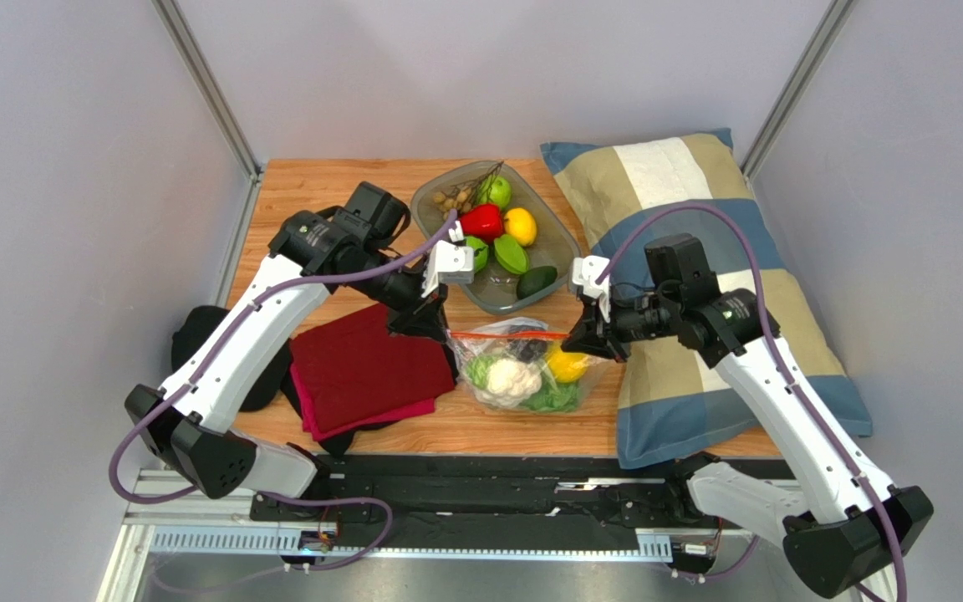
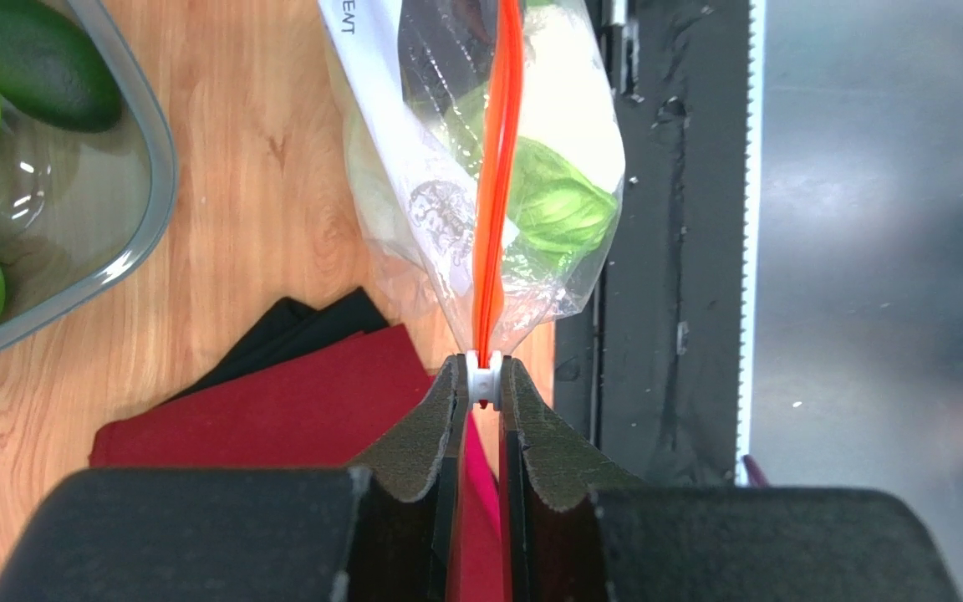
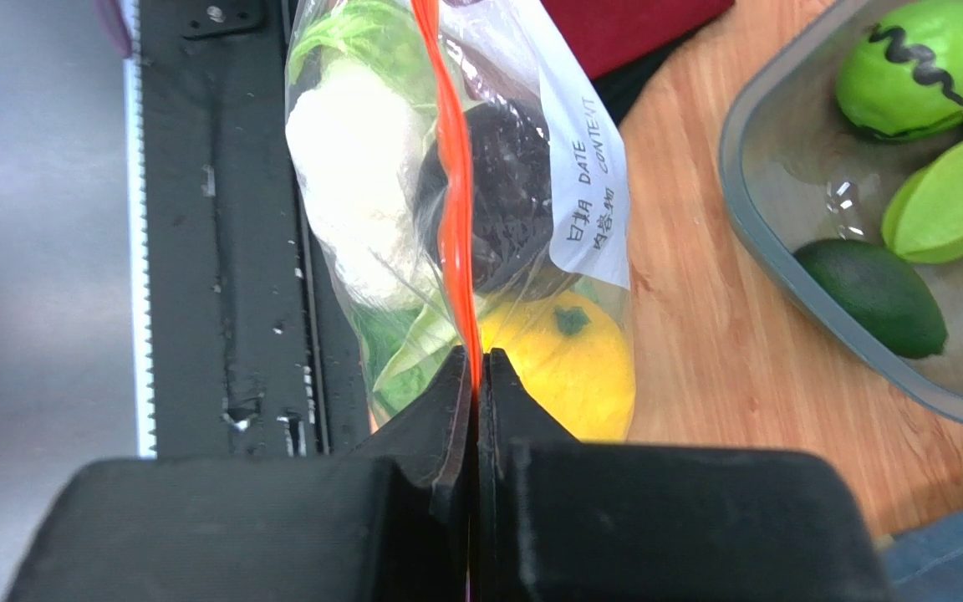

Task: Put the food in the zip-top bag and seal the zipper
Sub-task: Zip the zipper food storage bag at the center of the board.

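Note:
The clear zip-top bag (image 1: 527, 366) hangs stretched between my two grippers above the table. Inside it are the white cauliflower (image 1: 514, 379), green cabbage (image 1: 552, 398) and the yellow fruit (image 1: 566, 365). They also show through the plastic in the right wrist view: cauliflower (image 3: 349, 163), yellow fruit (image 3: 562, 358). The red-orange zipper (image 2: 499, 163) runs taut along the mouth. My left gripper (image 2: 484, 376) is shut on the white zipper slider at the bag's left end. My right gripper (image 3: 475, 370) is shut on the zipper strip (image 3: 451, 188) at the right end.
A grey oval tray (image 1: 562, 245) behind the bag holds a red pepper (image 1: 482, 222), green fruits and a lemon. A folded red cloth (image 1: 367, 370) lies left of the bag. A striped pillow (image 1: 700, 264) lies on the right. The black rail (image 1: 487, 483) runs along the near edge.

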Tool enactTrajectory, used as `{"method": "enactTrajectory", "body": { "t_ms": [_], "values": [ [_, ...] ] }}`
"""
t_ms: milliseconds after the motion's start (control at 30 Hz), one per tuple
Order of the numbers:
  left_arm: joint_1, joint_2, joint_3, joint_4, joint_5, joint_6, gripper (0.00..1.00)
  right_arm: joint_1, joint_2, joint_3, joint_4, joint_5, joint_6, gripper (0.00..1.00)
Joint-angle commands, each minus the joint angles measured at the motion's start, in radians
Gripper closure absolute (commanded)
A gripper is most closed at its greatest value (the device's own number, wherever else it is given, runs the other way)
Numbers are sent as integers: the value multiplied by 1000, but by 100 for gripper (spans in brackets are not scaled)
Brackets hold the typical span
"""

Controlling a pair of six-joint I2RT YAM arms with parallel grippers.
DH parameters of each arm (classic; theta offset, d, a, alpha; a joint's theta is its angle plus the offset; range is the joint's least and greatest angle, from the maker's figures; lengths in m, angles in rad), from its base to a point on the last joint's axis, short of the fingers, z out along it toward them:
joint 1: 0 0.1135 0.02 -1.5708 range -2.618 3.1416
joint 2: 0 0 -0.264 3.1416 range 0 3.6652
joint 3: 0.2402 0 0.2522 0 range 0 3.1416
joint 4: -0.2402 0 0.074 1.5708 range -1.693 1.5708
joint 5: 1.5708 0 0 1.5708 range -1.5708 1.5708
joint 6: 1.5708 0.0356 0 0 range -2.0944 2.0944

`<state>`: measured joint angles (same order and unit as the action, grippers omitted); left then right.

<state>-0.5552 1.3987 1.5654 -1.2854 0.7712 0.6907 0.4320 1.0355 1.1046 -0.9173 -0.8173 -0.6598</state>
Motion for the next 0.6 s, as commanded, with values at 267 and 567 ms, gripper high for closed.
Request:
{"method": "enactTrajectory", "body": {
  "t_ms": [267, 567],
  "values": [
    [8, 66, 56, -242, 180, 152, 100, 19, 55, 74, -222, -77, -132, 100],
    [-109, -12, -10, -207, 223, 66, 100, 108, -71, 0, -167, -39, -24, 100]
  ]
}}
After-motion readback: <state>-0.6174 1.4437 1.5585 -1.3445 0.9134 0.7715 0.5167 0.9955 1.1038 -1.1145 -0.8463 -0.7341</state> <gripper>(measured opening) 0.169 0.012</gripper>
